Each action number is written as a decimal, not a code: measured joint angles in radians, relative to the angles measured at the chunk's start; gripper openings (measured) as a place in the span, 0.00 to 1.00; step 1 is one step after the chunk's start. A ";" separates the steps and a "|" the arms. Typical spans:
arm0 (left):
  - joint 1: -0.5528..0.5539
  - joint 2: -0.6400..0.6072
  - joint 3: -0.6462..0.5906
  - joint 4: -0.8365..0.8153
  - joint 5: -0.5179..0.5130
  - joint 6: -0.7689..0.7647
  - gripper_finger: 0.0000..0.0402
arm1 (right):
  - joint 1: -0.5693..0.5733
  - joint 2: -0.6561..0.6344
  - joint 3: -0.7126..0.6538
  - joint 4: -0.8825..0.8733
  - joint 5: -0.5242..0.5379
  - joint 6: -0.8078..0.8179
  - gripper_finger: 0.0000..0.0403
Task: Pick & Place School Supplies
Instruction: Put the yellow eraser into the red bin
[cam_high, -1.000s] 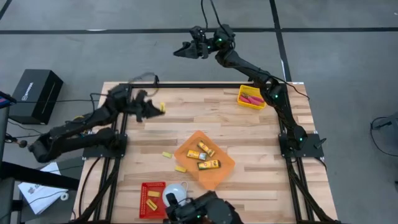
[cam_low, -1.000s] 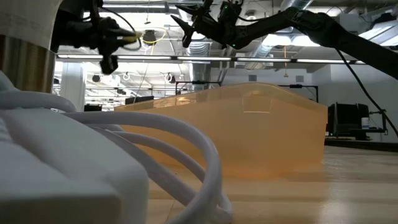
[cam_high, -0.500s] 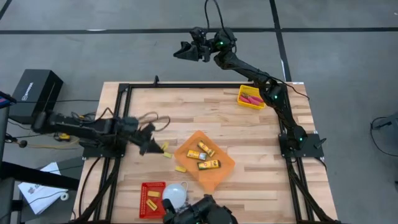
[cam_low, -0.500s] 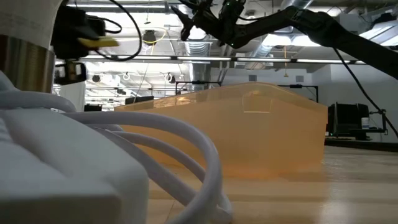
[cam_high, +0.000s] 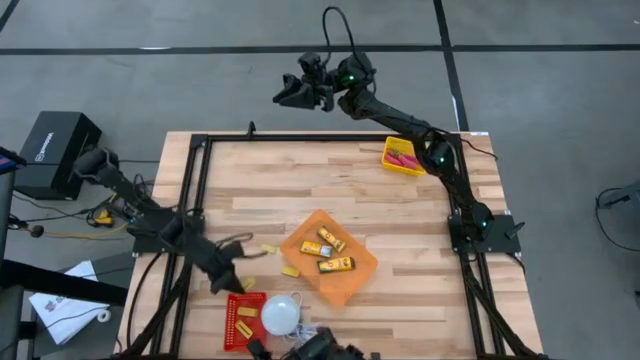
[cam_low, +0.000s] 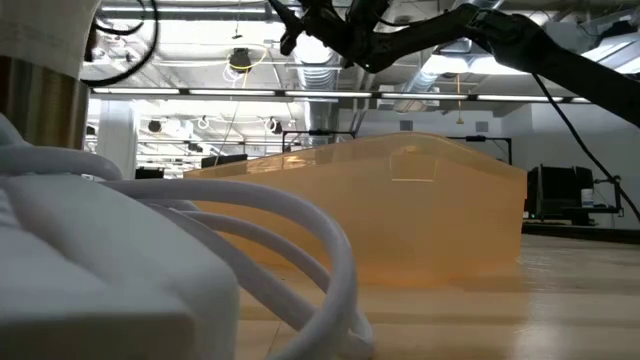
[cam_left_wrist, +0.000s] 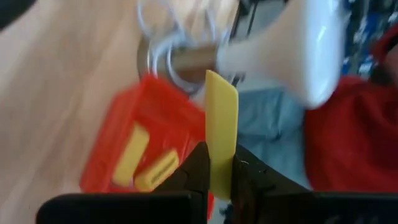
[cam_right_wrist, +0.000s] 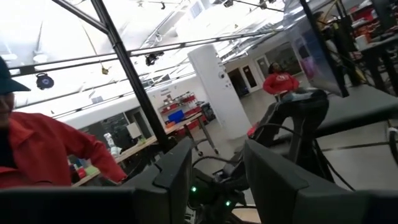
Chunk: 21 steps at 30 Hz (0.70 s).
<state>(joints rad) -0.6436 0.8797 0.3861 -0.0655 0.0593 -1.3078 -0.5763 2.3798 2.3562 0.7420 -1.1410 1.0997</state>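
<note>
Left end effector (cam_left_wrist: 221, 180) pinching yellow block (cam_left_wrist: 221, 134) above red bin (cam_left_wrist: 112, 155).

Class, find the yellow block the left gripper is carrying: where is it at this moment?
The yellow block is clamped between the left gripper fingers, seen in the left wrist view, near the table's front-left, just above the red bin that already holds yellow blocks, beside the white dome.

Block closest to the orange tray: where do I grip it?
Probably grip the block across its narrow width, coming straight down: it lies flat on the table as a small bar, and the tray crowds one end, so a side approach looks blocked.
</note>
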 joint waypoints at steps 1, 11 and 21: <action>-0.027 0.023 0.001 0.009 0.000 -0.008 0.06 | 0.007 0.000 0.000 0.000 0.002 0.000 0.34; -0.158 0.237 0.001 0.125 -0.067 -0.013 0.06 | 0.088 0.000 0.000 -0.023 0.034 -0.011 0.32; -0.165 0.415 0.001 0.245 -0.026 -0.031 0.15 | 0.119 0.000 0.000 -0.032 0.049 -0.010 0.32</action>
<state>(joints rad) -0.8082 1.2947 0.3870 0.1795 0.0329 -1.3387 -0.4571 2.3801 2.3562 0.7101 -1.0915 1.0897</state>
